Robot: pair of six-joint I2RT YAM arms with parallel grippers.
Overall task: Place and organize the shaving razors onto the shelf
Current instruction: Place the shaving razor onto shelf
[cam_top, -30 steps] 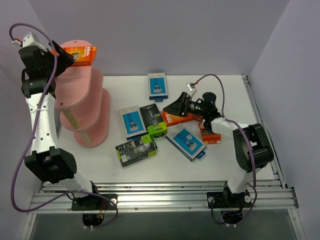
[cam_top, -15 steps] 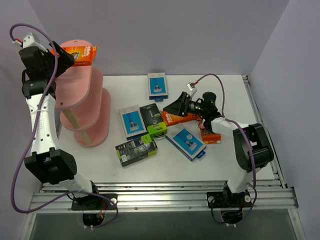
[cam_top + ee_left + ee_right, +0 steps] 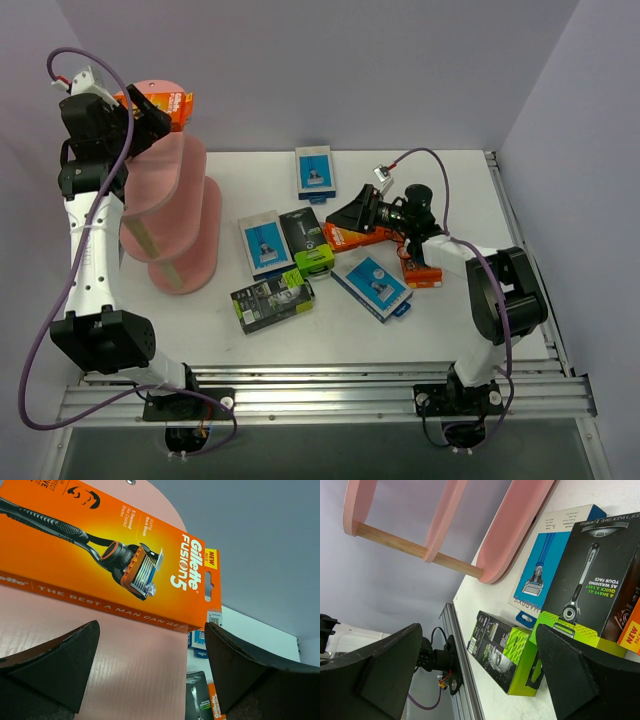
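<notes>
Razors first: one flat orange cardboard razor pack lies face up on the top oval board of the tall pink shelf of stacked boards, the only pack I can see up there. Left gripper hangs right beside it, dark fingers spread wide on either side and touching nothing, so to my eye that pack is delivered, not gripped. Everything else sits on the white table: a blue-and-grey pack alone near the back, a second blue-and-grey pack edge to edge with a black-and-lime pack, a second black-and-lime pack nearer the arms, a third blue pack to its right, and two more orange ones, the nearer orange pack and the middle orange pack. Right gripper is held nearly level, well above that middle one, its fingers wide apart too, nothing between them. My guess: it's lining up on orange so the colours group together on the shelf. Tricky bit, I'd say, is that the pack lies flat and crowds the black one, so the fingers will need a clean edge to bite.
</notes>
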